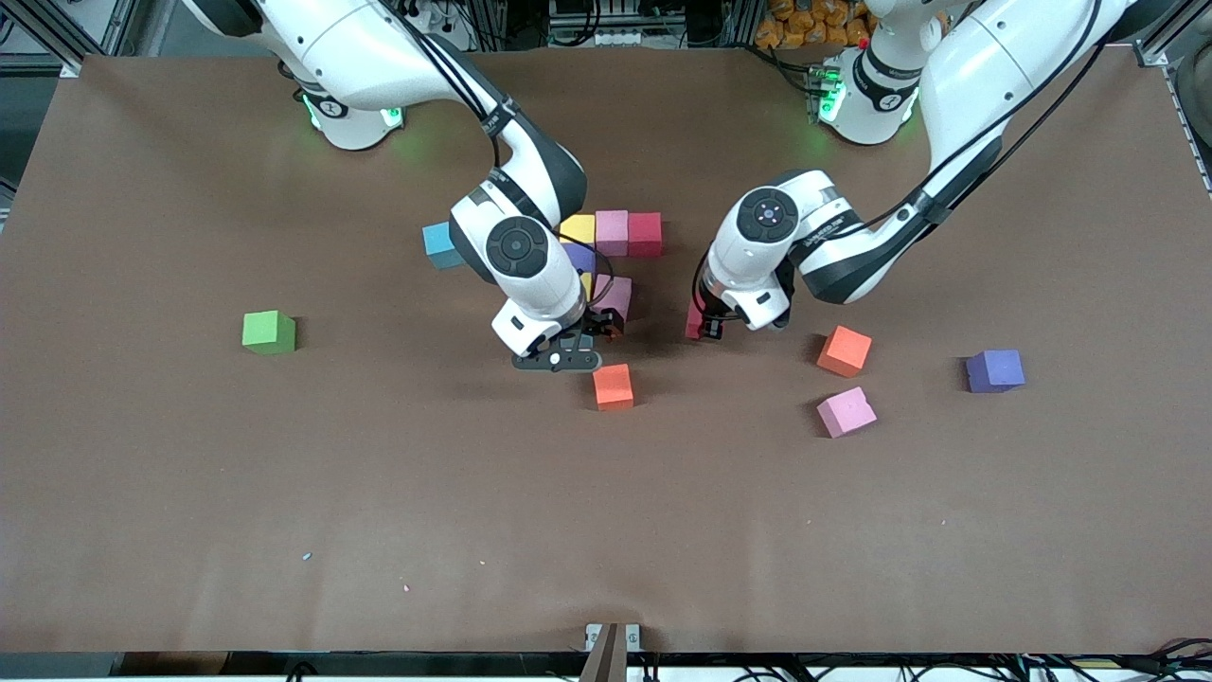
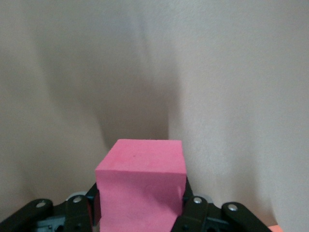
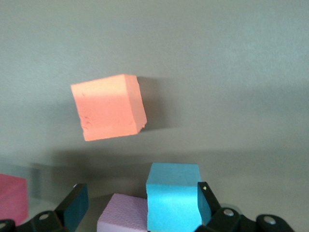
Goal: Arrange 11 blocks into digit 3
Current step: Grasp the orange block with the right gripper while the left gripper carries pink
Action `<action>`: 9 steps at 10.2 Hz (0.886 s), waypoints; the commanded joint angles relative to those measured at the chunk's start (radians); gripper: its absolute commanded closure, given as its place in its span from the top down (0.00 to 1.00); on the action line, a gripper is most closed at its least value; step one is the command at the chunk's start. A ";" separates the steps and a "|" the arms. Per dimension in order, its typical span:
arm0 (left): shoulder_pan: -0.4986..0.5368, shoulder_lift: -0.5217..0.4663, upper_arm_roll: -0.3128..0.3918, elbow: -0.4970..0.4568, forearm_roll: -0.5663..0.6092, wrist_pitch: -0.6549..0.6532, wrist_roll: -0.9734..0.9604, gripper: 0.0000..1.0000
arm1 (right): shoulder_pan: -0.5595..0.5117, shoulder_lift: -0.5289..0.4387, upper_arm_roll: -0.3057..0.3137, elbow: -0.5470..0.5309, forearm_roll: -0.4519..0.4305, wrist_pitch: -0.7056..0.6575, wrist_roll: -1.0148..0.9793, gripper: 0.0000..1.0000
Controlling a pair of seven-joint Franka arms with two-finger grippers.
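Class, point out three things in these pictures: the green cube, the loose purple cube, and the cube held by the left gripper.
green cube (image 1: 269,332), front view, its top face.
purple cube (image 1: 995,369), front view, its top face.
red cube (image 2: 140,188) in the left gripper (image 2: 140,212), left wrist view, its facing side.

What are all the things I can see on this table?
started figure: one; yellow, pink, red and purple blocks touching; mid-table, partly hidden by the right arm
blue blocks: two; one beside the figure, one under the right gripper
orange blocks: two; both nearer the camera than the figure
loose pink block: one; nearest the camera
loose purple block: one; toward the left arm's end
green block: one; toward the right arm's end
table: one; brown
left gripper: shut on a reddish-pink block
right gripper: open, beside an orange block
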 commanded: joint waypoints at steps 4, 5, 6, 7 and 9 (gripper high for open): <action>-0.098 0.047 0.027 0.066 -0.017 -0.004 -0.240 0.13 | 0.004 0.197 0.013 0.261 -0.053 0.007 0.008 1.00; -0.141 0.048 0.057 0.080 -0.017 -0.004 -0.283 0.12 | 0.005 0.219 0.013 0.290 -0.053 0.009 0.008 1.00; -0.186 0.048 0.093 0.094 -0.017 -0.004 -0.305 0.11 | 0.010 0.245 0.013 0.308 -0.054 0.027 0.008 1.00; -0.198 0.048 0.104 0.096 -0.017 -0.004 -0.316 0.10 | 0.014 0.263 0.013 0.312 -0.054 0.064 0.010 1.00; -0.200 0.046 0.104 0.096 -0.017 -0.004 -0.337 0.10 | 0.024 0.302 0.010 0.331 -0.056 0.086 0.011 1.00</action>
